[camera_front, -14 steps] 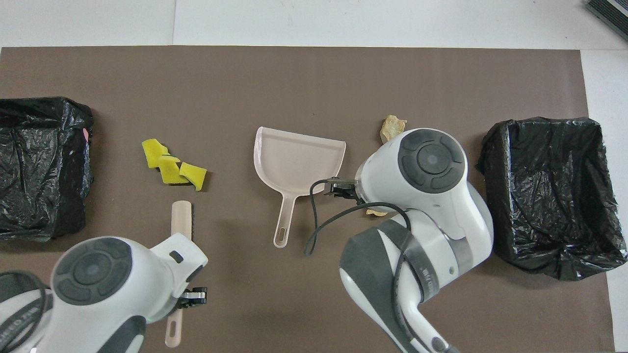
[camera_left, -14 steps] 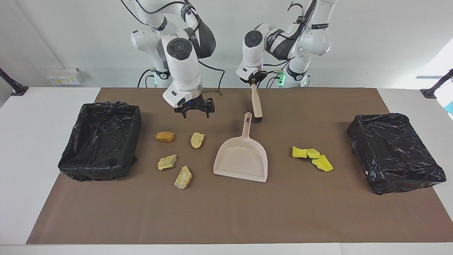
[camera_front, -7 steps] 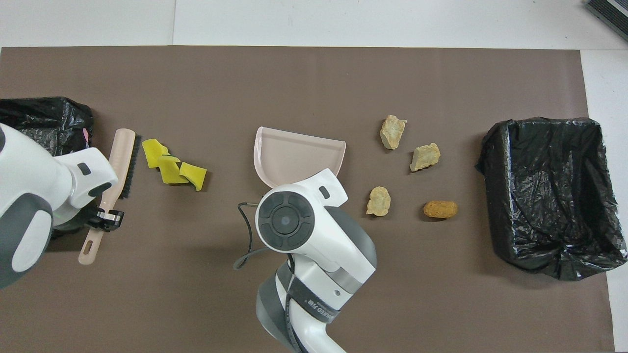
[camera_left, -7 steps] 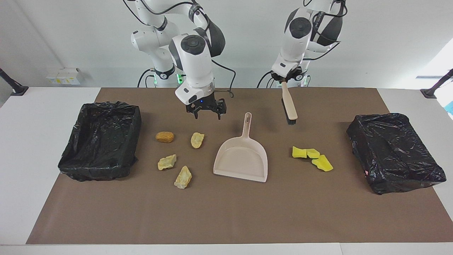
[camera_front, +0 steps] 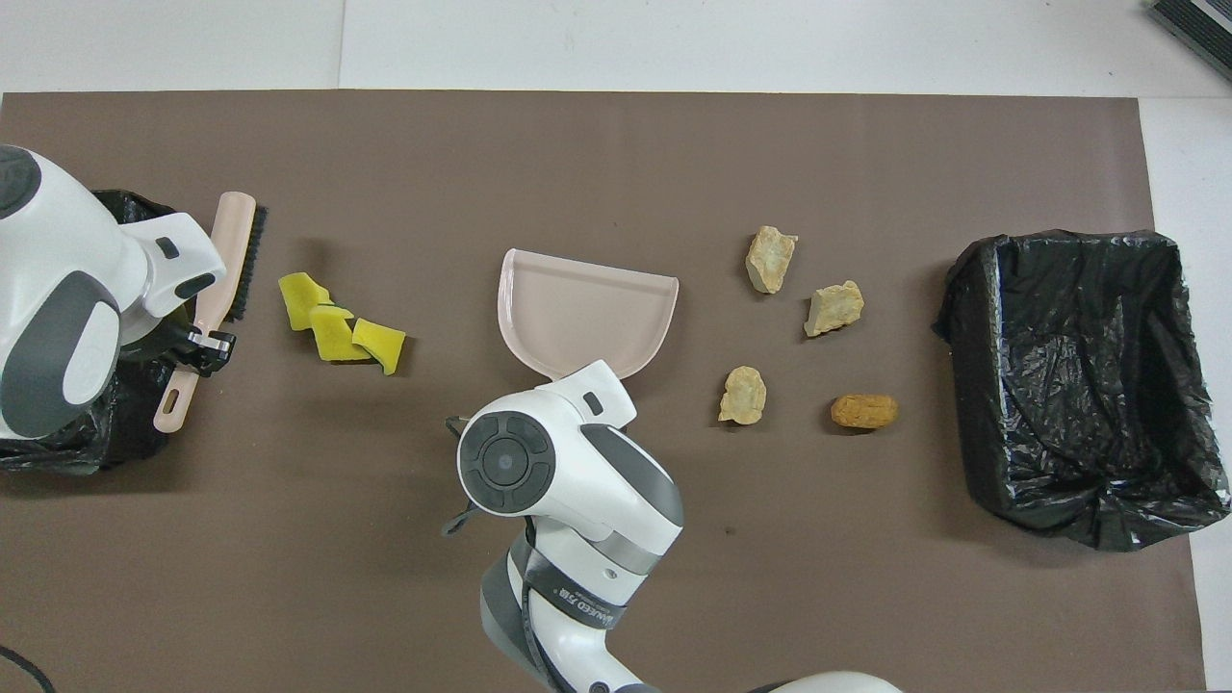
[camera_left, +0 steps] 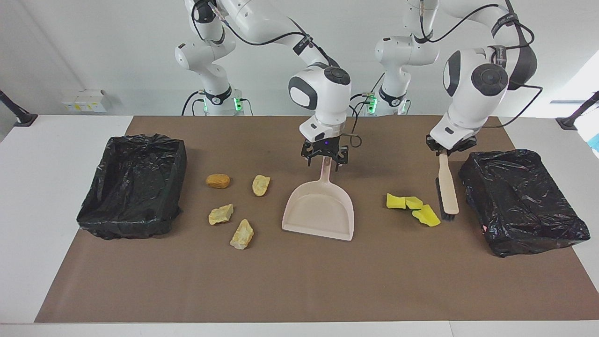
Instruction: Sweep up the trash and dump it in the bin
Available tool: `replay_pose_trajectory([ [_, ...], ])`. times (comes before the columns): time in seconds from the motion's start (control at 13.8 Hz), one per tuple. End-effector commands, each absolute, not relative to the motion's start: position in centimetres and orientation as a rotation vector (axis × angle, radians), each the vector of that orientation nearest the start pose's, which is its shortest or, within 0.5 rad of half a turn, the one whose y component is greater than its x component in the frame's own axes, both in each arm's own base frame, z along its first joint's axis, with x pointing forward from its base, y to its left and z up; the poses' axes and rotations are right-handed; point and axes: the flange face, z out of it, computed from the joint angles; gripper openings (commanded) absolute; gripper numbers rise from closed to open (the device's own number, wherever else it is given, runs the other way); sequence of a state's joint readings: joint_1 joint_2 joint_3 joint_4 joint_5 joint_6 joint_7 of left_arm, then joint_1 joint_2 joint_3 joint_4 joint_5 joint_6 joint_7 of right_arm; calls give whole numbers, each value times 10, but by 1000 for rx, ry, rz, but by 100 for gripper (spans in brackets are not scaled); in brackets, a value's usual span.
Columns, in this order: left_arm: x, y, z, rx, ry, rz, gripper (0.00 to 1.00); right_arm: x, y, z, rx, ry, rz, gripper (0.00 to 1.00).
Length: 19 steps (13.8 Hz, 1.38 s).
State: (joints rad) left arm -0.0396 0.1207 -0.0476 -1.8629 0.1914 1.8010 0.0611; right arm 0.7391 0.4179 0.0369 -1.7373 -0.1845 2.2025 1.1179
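Note:
The pink dustpan (camera_left: pixel 318 210) (camera_front: pixel 577 308) lies mid-table, its handle (camera_left: pixel 326 171) pointing toward the robots. My right gripper (camera_left: pixel 326 161) is open, its fingers on either side of the handle's end; in the overhead view the arm hides it. My left gripper (camera_left: pixel 443 150) (camera_front: pixel 197 342) is shut on the brush (camera_left: pixel 448 192) (camera_front: pixel 231 255), whose head is held well above the table beside three yellow trash chunks (camera_left: pixel 413 206) (camera_front: pixel 337 322). Several tan trash lumps (camera_left: pixel 242 233) (camera_front: pixel 834 306) lie beside the dustpan toward the right arm's end.
One black-lined bin (camera_left: pixel 140 140) (camera_front: pixel 1078 250) stands at the right arm's end of the brown mat. Another black-lined bin (camera_left: pixel 514 157) (camera_front: pixel 58 448) stands at the left arm's end, close to the brush and partly under the left arm in the overhead view.
My right gripper has moved from above the tan lumps over to the dustpan handle and dropped around it. My left arm has carried the brush out beside the yellow chunks.

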Motion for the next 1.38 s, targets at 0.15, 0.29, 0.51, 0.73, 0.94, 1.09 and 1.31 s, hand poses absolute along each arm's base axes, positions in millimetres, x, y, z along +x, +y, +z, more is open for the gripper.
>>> replay_pose_trajectory([
  [0.15, 571, -35, 445, -2921, 335, 240, 0, 483, 456, 351, -3163, 385, -256, 38],
  [0.29, 571, -35, 446, -2921, 335, 240, 0, 480, 457, 360, -3162, 391, -228, 0],
  [0.51, 570, -37, 441, -2921, 344, 235, 0, 478, 454, 373, -3130, 388, -152, 0],
  [0.73, 573, -32, 431, -2929, 312, 237, 0, 490, 424, 394, -3193, 60, -117, 0],
  [0.94, 581, -4, 422, -2970, 199, 210, 0, 511, 375, 415, -3218, -409, -24, 0],
  [1.09, 577, -6, 401, -2983, 141, 254, 0, 530, 336, 421, -3165, -767, 45, 0],
  [1.31, 553, -21, 369, -3067, -85, 292, 0, 548, 301, 421, -3069, -1079, 101, 0],
])
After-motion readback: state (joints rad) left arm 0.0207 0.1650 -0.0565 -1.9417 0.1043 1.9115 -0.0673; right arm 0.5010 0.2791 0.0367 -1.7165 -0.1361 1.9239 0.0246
